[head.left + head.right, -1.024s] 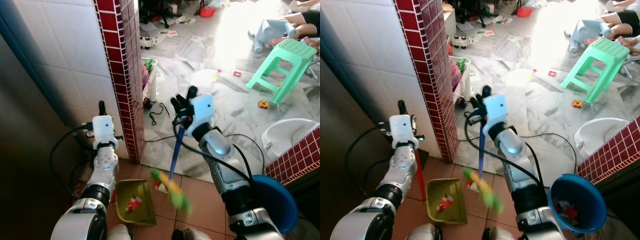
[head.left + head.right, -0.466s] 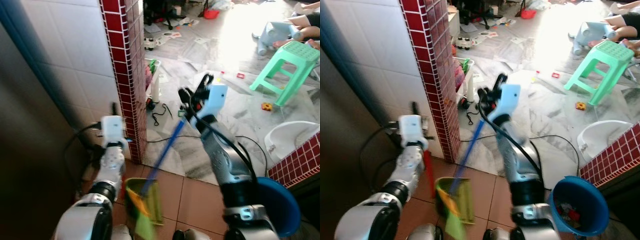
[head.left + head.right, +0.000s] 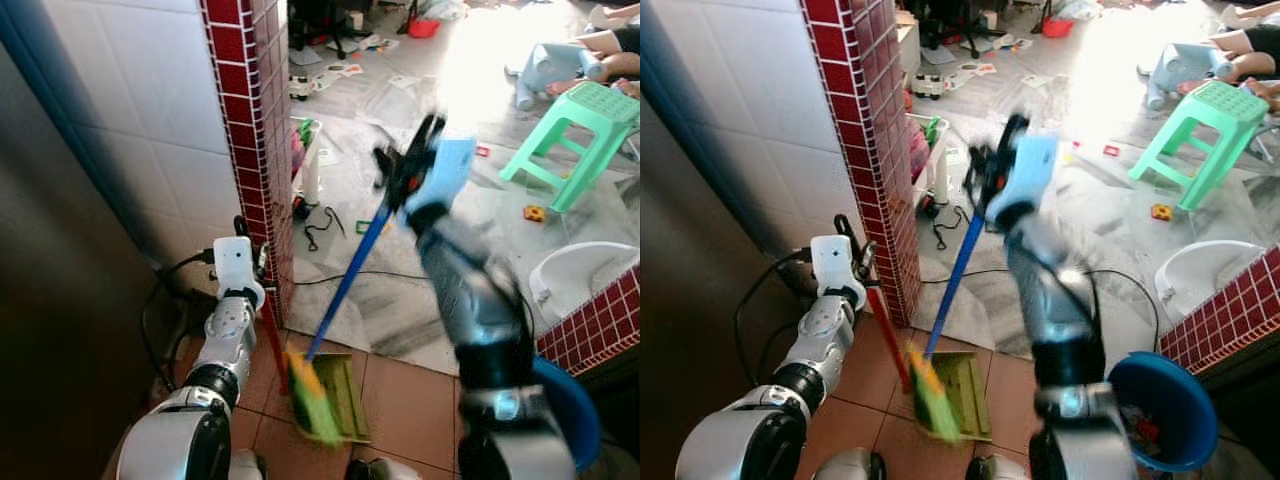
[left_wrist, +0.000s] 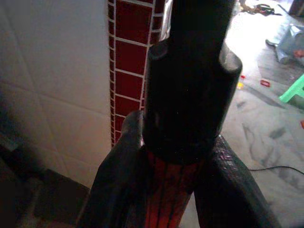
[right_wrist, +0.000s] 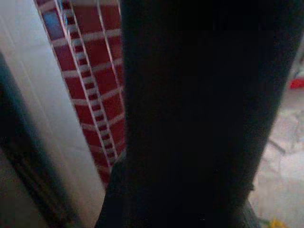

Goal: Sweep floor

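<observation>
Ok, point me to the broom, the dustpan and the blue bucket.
broom (image 3: 345,285), left eye view, middle of the blue handle.
dustpan (image 3: 347,393), left eye view, bare green tray.
blue bucket (image 3: 1180,385), right eye view, its rim.

Two silver metal arms with dark ribbed joints, each tipped by a white box-shaped wrist unit. Black cable looped beside the left gripper (image 3: 852,238); another cable running down the right forearm below the blurred right gripper (image 3: 992,160). Long black fingers (image 4: 121,183), rubbery and matte.
</observation>
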You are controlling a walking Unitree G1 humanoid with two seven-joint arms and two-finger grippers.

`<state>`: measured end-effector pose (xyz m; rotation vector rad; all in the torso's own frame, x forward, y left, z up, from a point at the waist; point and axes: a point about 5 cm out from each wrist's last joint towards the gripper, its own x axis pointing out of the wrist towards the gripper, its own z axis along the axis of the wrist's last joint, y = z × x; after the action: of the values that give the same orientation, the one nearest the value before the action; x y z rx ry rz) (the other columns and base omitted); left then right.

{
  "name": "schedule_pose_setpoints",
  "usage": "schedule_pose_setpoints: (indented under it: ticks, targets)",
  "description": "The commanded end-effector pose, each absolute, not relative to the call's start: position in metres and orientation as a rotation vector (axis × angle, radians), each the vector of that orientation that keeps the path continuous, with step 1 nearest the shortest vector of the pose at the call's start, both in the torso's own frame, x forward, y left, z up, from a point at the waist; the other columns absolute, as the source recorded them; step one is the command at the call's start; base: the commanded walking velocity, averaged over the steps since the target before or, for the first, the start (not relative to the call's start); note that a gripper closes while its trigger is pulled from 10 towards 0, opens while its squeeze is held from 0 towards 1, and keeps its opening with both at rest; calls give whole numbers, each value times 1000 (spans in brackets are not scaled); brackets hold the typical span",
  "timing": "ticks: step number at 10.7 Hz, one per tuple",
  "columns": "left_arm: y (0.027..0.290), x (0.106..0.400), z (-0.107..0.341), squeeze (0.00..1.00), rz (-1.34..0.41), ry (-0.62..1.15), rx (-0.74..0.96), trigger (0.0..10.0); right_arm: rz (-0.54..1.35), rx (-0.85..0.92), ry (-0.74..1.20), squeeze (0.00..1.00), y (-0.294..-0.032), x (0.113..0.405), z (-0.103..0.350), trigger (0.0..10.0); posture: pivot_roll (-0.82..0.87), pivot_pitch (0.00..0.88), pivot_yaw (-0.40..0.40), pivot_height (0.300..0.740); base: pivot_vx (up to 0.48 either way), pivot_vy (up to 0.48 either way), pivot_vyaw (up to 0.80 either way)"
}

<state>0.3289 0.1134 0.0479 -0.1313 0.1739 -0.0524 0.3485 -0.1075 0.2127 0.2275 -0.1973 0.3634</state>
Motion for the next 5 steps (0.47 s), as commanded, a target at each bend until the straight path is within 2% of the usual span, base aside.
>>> schedule_pose_setpoints:
  ticks: [1,2,3,5]
  targets:
    - [104,325,41,0,-86,227,-190,10000,379,272,-366,0,-109,348,257,10000,-145,0,2,740,0,0,0]
    - [104,325,40,0,-93,233,-194,10000,349,244,-415,0,-116,351,270,10000,-147,0,4,740,0,0,0]
    - [103,325,40,0,-110,234,-197,10000,287,99,-510,0,-128,352,284,10000,-146,0,6,740,0,0,0]
    - [102,326,41,0,-114,234,-159,10000,267,58,-493,0,-135,356,276,10000,-136,0,7,740,0,0,0]
